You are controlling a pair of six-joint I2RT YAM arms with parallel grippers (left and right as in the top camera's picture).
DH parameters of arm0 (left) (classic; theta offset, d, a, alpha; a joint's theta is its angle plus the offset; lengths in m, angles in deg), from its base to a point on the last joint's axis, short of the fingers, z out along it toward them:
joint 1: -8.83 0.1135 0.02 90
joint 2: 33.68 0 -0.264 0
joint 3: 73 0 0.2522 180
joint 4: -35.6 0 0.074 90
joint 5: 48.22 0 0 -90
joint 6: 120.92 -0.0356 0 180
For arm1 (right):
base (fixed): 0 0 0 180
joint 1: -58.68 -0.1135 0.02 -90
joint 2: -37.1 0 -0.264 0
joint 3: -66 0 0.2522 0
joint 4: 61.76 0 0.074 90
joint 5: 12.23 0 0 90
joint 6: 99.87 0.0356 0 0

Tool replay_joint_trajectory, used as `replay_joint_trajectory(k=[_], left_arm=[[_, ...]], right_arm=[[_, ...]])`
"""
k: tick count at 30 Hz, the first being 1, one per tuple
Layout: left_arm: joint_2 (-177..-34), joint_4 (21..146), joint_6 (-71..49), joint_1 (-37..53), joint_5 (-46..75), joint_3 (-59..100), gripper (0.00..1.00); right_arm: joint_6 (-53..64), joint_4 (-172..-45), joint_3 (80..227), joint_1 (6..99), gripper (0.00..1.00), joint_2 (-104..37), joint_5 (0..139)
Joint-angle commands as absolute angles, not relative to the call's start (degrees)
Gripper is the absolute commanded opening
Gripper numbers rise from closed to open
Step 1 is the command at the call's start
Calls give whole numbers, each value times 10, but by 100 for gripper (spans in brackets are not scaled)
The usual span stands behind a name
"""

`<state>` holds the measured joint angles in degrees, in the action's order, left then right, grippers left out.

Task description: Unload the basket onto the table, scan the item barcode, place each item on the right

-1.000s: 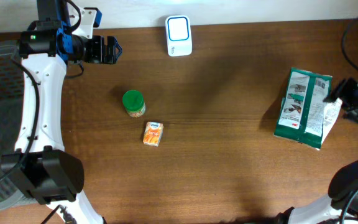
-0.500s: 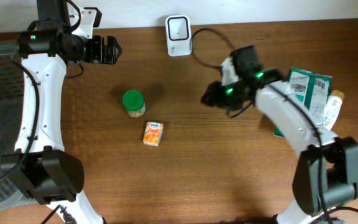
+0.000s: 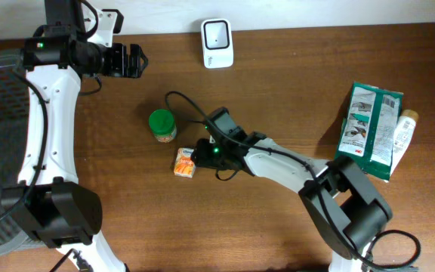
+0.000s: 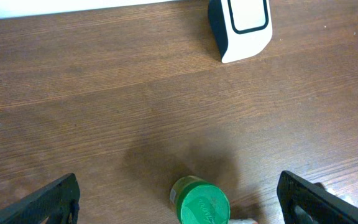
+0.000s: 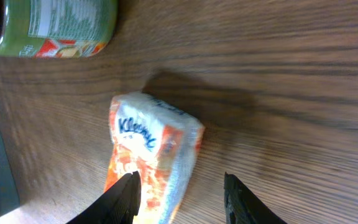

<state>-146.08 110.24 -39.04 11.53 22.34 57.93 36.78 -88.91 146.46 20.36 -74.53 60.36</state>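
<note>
Wooden table (image 3: 278, 91) — one jar (image 3: 161, 125), one tissue pack (image 3: 186, 162).

Looks like a robotics lab bench rigged up as a mock store checkout. Two robot arms sit at a dark wood-grain table (image 3: 278, 91) pushed against a plain white wall. A white barcode scanner (image 3: 217, 43) stands at the back edge, and loose retail goods lie around: a green-lidded jar (image 3: 161, 125), an orange Kleenex tissue pack (image 3: 186, 162), a green product packet (image 3: 368, 130). Cables trail across the tabletop.
</note>
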Motion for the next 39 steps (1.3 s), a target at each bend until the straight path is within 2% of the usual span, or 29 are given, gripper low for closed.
replay_joint_trajectory(k=[1,7,8,9,10,13,16,17,18,22,27,31,35,39], left_arm=[[-1463,1101,-394,116,223,579,99],[-1463,1101,-394,116,223,579,99],[-1463,1101,-394,116,223,579,99],[-1463,1101,-394,116,223,579,99],[-1463,1101,-394,116,223,579,99],[-1463,1101,-394,116,223,579,99],[-1463,1101,-394,116,223,579,99],[-1463,1101,-394,116,223,579,99],[-1463,1101,-394,116,223,579,99],[-1463,1101,-394,116,223,579,99],[-1463,1101,-394,116,223,579,99],[-1463,1101,-394,116,223,579,99],[-1463,1102,-394,116,223,579,99],[-1463,1101,-394,116,223,579,99]], right_arm=[[374,-870,1461,190,41,-766,602],[374,-859,1461,181,27,-788,605],[374,-856,1461,181,20,-795,604],[374,-857,1461,184,6,-796,604],[370,-857,1461,187,4,-796,593],[309,-857,1462,217,4,-777,509],[152,-858,1463,296,4,-743,248],[113,-858,1463,335,4,-733,128],[109,-858,1463,360,4,-730,79],[89,-875,1463,442,4,-729,51],[71,-864,1464,501,4,-729,-112],[109,-862,1464,525,4,-704,-112],[184,-853,1472,555,4,-608,-112],[266,-788,1473,581,4,-515,-112]])
